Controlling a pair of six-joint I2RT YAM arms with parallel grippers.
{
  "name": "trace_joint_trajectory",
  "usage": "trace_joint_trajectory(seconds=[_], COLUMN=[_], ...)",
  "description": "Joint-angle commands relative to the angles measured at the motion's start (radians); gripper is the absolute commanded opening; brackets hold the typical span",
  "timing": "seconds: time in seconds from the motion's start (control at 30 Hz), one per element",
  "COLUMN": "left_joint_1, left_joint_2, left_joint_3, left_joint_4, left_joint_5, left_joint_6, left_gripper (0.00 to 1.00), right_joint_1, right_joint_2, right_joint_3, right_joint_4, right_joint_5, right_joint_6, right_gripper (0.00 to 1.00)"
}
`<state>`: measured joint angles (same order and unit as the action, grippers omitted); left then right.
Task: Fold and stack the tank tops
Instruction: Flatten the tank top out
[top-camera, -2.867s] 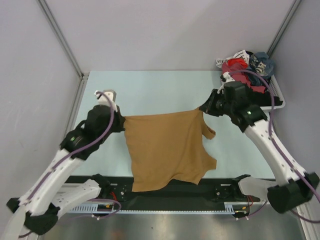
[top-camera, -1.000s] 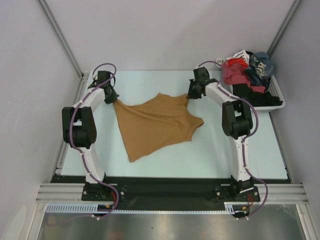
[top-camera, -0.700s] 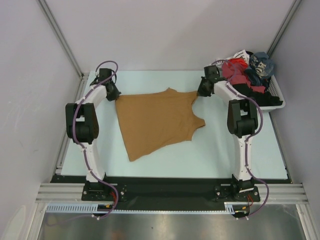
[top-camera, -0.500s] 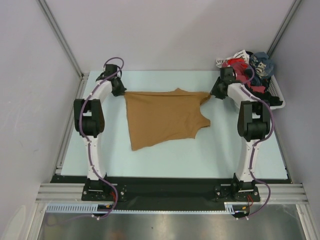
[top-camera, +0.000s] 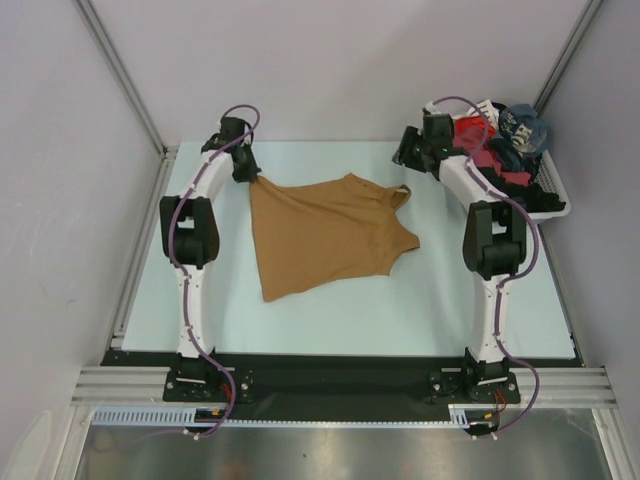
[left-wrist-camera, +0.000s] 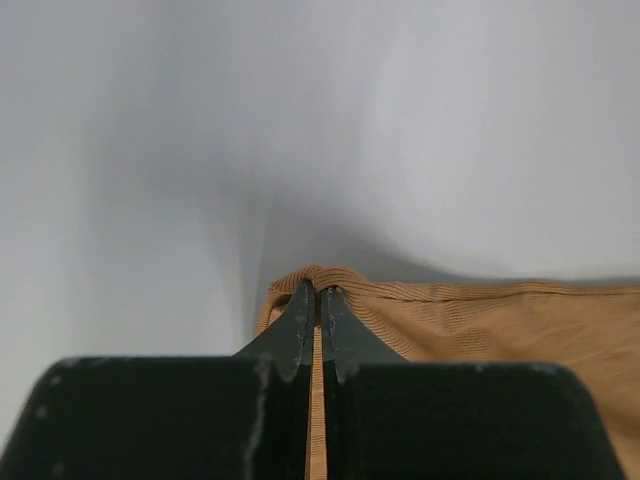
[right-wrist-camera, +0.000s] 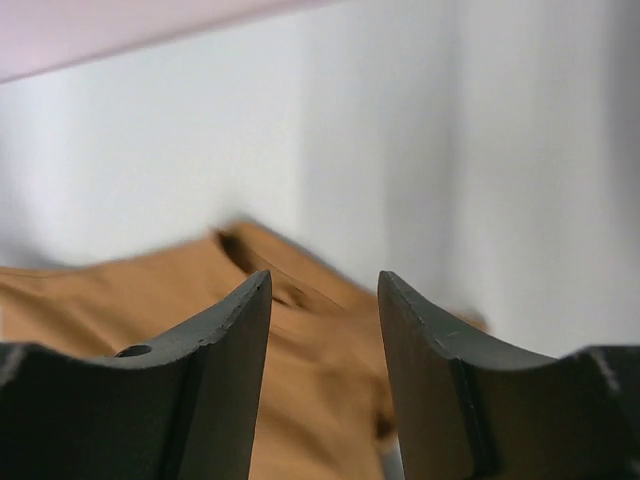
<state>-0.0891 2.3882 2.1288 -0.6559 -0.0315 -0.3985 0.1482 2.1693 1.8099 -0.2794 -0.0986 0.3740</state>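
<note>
On pale blue-green table (top-camera: 450, 290), grey walls (top-camera: 300, 70) around: tan tank top (top-camera: 325, 235) spread flat, far centre. Left gripper (left-wrist-camera: 318, 300) pinches its far-left corner; right gripper (right-wrist-camera: 325, 300) parted, empty, near it. White basket (top-camera: 555, 210) far right, heaped clothes (top-camera: 495, 140) indistinct.

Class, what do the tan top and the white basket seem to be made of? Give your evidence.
The top looks like soft, matt knit cloth: fine ribs show in the left wrist view, and it lies limp. The basket looks like stiff white plastic, but is too small to be sure.
</note>
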Motion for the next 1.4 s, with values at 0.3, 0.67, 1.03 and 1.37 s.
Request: trace_joint_trajectory(seconds=[0.3, 0.67, 1.03, 1.37], left_joint_1=[0.002, -0.006, -0.017, -0.018], left_joint_2=[-0.007, 0.0, -0.027, -0.095], left_joint_3=[-0.047, -0.05, -0.079, -0.188], left_joint_4=[0.09, 0.104, 0.107, 0.176], left_joint_5=[0.105, 0.042, 0.035, 0.024], left_joint_6=[-0.052, -0.014, 0.026, 0.046], left_gripper=[0.0, 0.0, 0.0, 0.0], right_joint_1=[0.137, 0.18, 0.163, 0.162], right_joint_2=[0.3, 0.408, 0.468, 0.485], right_joint_3=[0.408, 0.496, 0.552, 0.551], right_joint_4=[-0.018, -0.014, 0.037, 0.042], right_joint_5=[-0.184, -0.168, -0.22, -0.2], right_joint_6=[0.002, 0.032, 0.08, 0.086], right_gripper=[0.58, 0.56, 0.35, 0.38])
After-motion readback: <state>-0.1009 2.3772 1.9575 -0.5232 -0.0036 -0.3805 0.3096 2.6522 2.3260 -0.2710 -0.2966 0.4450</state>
